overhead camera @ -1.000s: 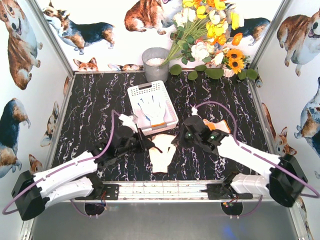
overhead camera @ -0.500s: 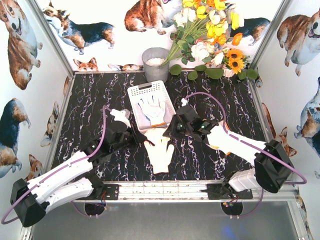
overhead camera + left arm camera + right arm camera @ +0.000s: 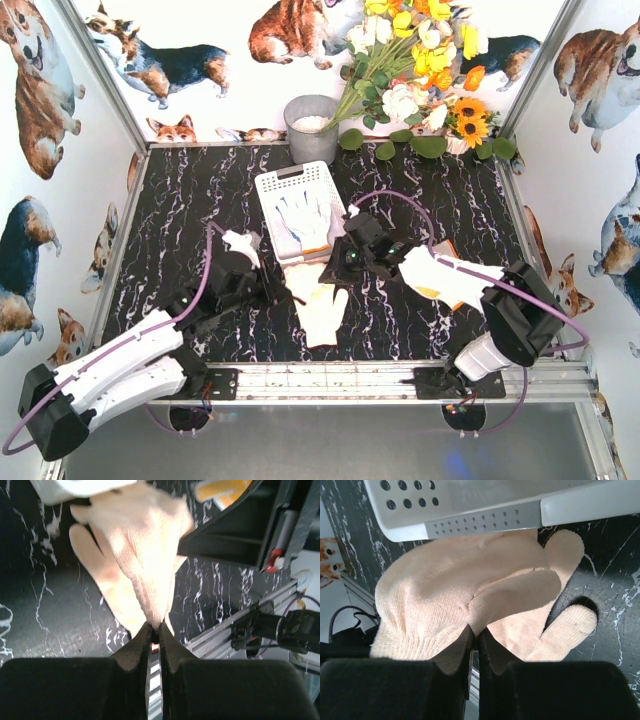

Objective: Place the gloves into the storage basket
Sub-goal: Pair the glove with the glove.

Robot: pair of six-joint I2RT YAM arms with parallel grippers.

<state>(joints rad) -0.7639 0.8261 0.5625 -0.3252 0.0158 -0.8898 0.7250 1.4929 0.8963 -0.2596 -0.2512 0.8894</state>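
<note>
A cream glove (image 3: 320, 305) hangs stretched between both grippers, just in front of the white storage basket (image 3: 275, 188). My left gripper (image 3: 290, 285) is shut on its left edge; the left wrist view shows the glove (image 3: 135, 560) pinched at the gripper (image 3: 155, 626). My right gripper (image 3: 335, 272) is shut on its right edge; the right wrist view shows the glove (image 3: 470, 600) pinched at the gripper (image 3: 475, 631), with the basket's rim (image 3: 485, 522) right behind. A blue-palmed white glove (image 3: 305, 220) lies inside the basket. An orange-trimmed glove (image 3: 447, 250) lies on the table under my right arm.
A grey round pot (image 3: 310, 128) stands behind the basket. A flower bouquet (image 3: 420, 70) lies at the back right. The aluminium rail (image 3: 330, 378) runs along the table's near edge. Walls close in both sides.
Both grippers have kept the cream glove near the basket's front rim. The right arm has swung left, still partly covering the orange-trimmed glove.
</note>
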